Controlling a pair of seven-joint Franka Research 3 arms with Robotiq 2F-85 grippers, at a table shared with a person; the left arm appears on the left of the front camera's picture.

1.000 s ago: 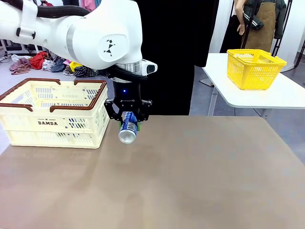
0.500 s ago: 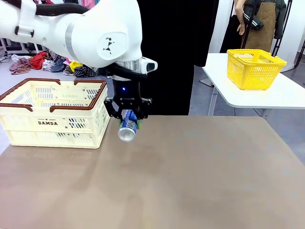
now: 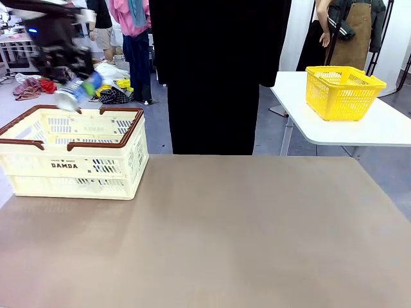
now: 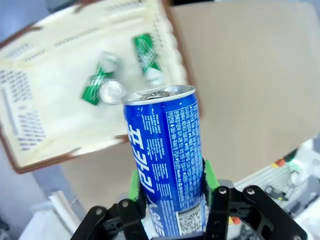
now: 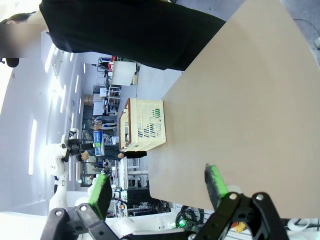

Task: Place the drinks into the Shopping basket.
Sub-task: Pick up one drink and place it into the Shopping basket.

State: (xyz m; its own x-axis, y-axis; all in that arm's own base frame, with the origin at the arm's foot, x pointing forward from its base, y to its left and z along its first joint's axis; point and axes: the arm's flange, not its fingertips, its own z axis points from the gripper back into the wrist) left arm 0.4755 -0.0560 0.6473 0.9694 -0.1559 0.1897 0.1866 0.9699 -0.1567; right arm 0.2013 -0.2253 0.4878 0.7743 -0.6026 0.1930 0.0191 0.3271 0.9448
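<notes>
A: Where was the blue can (image 4: 165, 165)?

B: Clamped between the left gripper (image 4: 170, 200) pads, tilted above the Shopping basket (image 3: 77, 168) at the table's left far corner. A second before, it hung beside the basket's right wall, so the carry was nearly done; I'd judge only the drop remained.

A: And the count?

B: Three green cans (image 4: 146, 55) lay inside already, plus this blue one. The right gripper (image 5: 157, 187) stood spread, holding nothing.

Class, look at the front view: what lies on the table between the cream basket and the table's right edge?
Nothing: right of the Shopping basket, the table is bare.
</notes>
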